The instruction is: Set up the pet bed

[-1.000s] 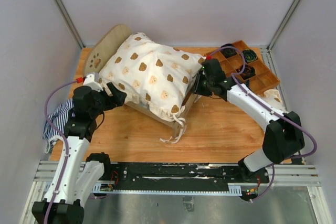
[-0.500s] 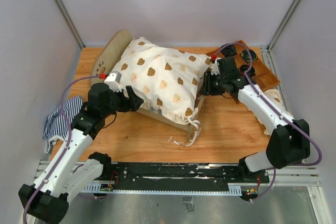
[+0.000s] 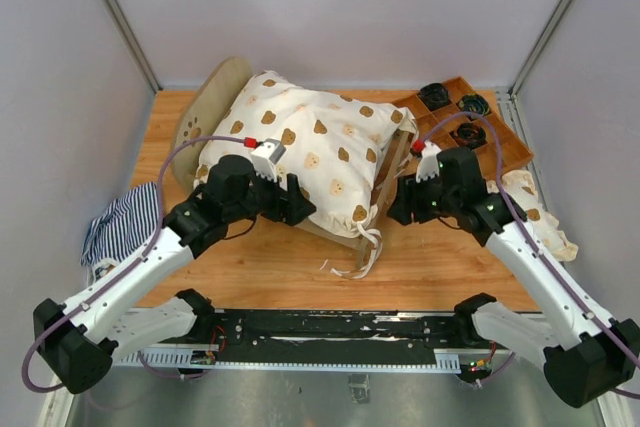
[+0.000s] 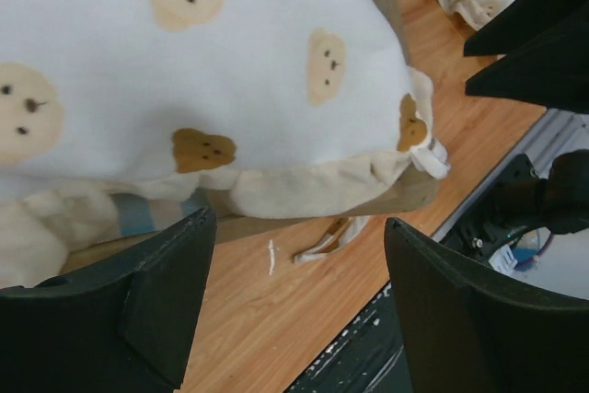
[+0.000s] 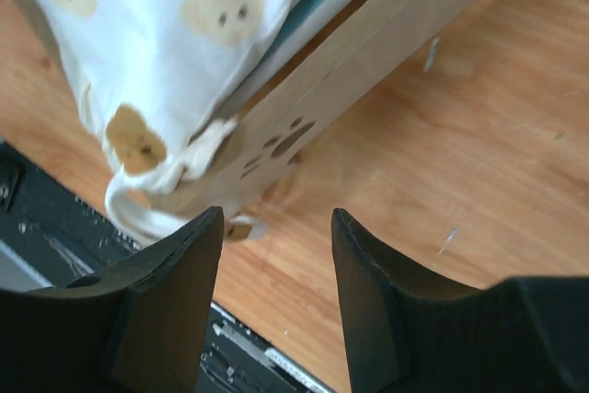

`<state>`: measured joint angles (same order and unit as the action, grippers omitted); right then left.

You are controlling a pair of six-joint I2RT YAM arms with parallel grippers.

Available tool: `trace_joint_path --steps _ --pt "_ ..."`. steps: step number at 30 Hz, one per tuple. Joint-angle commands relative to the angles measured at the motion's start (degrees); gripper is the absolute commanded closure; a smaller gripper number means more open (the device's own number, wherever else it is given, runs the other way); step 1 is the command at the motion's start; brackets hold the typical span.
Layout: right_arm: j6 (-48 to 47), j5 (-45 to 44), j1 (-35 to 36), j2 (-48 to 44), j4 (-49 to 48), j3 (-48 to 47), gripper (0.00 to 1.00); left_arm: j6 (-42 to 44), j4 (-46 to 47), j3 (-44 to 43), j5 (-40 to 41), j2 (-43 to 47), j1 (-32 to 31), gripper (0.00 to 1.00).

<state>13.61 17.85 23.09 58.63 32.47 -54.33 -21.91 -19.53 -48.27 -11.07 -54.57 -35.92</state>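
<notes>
The pet bed (image 3: 222, 87) stands at the back middle of the table, its rounded plywood headboard at the far left. A cream blanket with bear faces (image 3: 310, 147) covers it and hides the mattress, apart from a blue edge (image 5: 317, 6). My left gripper (image 3: 295, 209) is open over the middle of the bed's near side, with nothing between its fingers (image 4: 166, 301). My right gripper (image 3: 398, 205) is open just right of the bed, apart from it. The right wrist view shows the paw-print cutout board (image 5: 396, 34) above my empty right gripper (image 5: 276, 227).
A brown compartment tray (image 3: 505, 152) holding dark items sits at the back right. A striped cloth (image 3: 120, 227) hangs over the left table edge. Another cream bear-print cloth (image 3: 535, 212) lies at the right. Cream ties (image 3: 355, 257) trail on the table in front of the bed.
The bed shifted a little to the right. My right gripper opened and drew back from the bed's right side. My left gripper moved right along the bed's near side.
</notes>
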Motion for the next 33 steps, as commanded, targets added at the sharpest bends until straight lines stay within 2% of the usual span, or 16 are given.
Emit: trace_joint_path --steps 1,5,11,14,23,27,30,32,33 --pt "0.29 4.57 4.48 -7.35 -0.36 5.77 0.5 -2.28 5.9 0.33 -2.04 -1.63 -4.72 0.22" --pt "3.1 5.54 8.39 -14.35 -6.52 13.21 0.52 -4.84 10.61 2.34 -0.17 -4.8 -10.17 0.22" --pt "4.69 2.92 10.38 -16.66 -10.15 18.5 0.54 -5.29 13.76 2.15 5.84 -11.11 -16.42 0.23" --pt "5.22 0.65 10.55 -16.66 -11.52 20.4 0.57 -5.1 14.21 1.55 9.34 -13.94 -17.98 0.23" --pt "7.12 1.94 11.06 -15.05 -16.9 24.96 0.58 -3.72 14.42 1.06 21.73 -18.6 -19.97 0.25" --pt "7.67 1.99 11.29 -14.66 -18.93 26.16 0.58 -3.49 15.28 1.25 23.77 -18.78 -20.13 0.4" --pt "7.71 1.38 11.43 -14.34 -19.03 26.4 0.58 -2.68 15.22 1.12 25.33 -17.91 -20.15 0.72" --pt "7.74 1.36 11.42 -14.49 -19.11 26.46 0.72 -1.88 14.94 0.92 26.47 -16.93 -20.15 0.88" --pt "7.75 1.47 11.45 -14.63 -19.12 26.43 0.75 -1.28 14.99 0.95 26.57 -16.38 -20.15 0.97"
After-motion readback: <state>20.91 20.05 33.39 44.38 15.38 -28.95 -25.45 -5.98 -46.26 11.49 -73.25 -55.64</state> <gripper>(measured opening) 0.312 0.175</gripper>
